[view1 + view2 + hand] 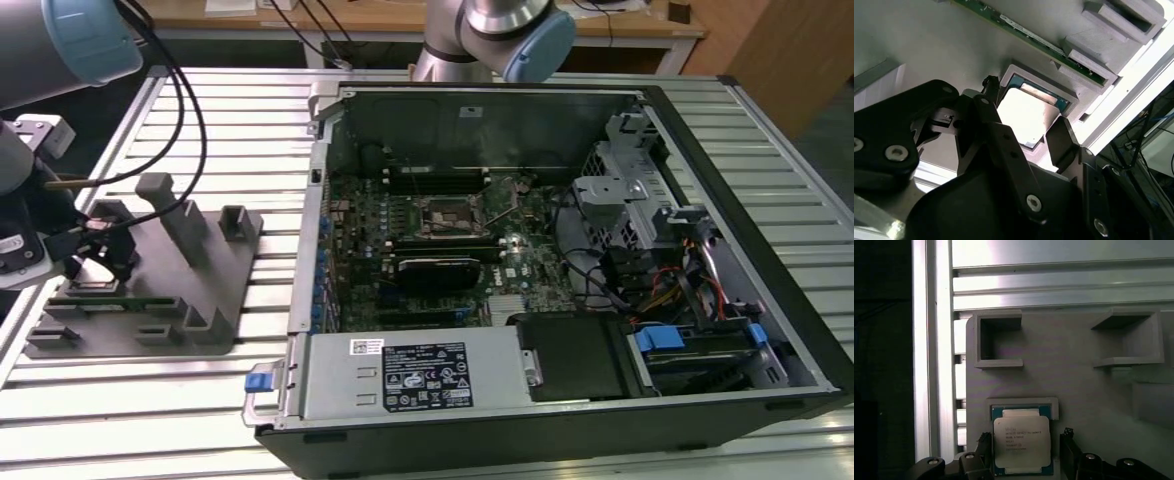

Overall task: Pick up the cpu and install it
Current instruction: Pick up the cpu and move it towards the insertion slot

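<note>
Now the cpu (1021, 442), a flat square chip with a silvery lid and greenish rim, lies in a recess by the grey fixture's (1069, 380) edge; the gripper (1026, 116) straddles it, jaws wide.

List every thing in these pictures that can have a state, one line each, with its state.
cpu, lying flat in a recess of the grey fixture.
gripper, open, one finger on each side of the cpu.
grey fixture, flat on the slatted table, holding the cpu.
computer case, on its side, panel off, motherboard exposed.
</note>
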`<state>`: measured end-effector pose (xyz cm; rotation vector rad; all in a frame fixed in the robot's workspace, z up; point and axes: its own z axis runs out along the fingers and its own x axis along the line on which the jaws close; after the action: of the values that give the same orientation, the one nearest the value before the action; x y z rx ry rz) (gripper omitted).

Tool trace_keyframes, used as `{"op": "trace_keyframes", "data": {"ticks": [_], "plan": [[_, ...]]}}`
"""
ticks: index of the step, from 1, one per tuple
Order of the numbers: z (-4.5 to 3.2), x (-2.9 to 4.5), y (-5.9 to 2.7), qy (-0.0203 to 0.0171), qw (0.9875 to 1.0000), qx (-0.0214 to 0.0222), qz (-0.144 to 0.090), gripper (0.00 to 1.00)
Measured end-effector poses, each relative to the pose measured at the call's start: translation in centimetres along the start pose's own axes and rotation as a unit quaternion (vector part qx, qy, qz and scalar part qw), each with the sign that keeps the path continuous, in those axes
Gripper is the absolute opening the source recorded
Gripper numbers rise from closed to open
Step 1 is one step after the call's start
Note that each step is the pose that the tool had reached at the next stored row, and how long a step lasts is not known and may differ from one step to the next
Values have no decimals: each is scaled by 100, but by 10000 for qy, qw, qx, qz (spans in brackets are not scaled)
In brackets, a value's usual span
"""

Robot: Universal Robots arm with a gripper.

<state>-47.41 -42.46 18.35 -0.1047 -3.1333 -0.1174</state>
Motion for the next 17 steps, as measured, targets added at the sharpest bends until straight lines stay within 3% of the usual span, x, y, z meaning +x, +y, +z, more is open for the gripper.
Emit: {"op": "trace_keyframes", "data": {"ticks": [4, 17], "plan": [[2, 1, 2, 8, 10000, -49, -43, 65], [10, 0, 0, 9, 10000, -50, -49, 65]]}}
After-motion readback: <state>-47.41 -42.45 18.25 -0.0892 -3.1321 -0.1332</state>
